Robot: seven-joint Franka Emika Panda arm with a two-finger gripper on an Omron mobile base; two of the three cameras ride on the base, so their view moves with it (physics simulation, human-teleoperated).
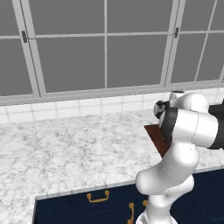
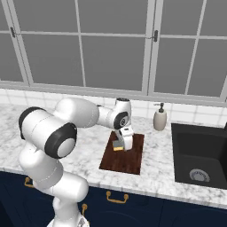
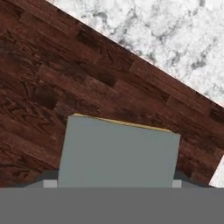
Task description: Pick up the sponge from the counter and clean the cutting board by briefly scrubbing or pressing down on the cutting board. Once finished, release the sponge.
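The dark reddish-brown cutting board (image 2: 126,159) lies on the white marble counter (image 2: 88,155), left of the sink. My gripper (image 2: 121,146) points down over the board's far left part and is shut on the sponge (image 2: 117,146). In the hand view the sponge (image 3: 118,153) shows its grey-green face with a thin yellow edge, and the board's grain (image 3: 65,78) runs behind it. Whether the sponge touches the board I cannot tell. From the left base view, a corner of the board (image 1: 155,136) shows beside the arm.
A cream soap dispenser (image 2: 160,117) stands by the tiled wall behind the board. The black sink (image 2: 199,153) is sunk into the counter to the right. Navy cabinets with gold handles (image 2: 116,198) run below. Broad open marble (image 1: 65,148) spreads to the left.
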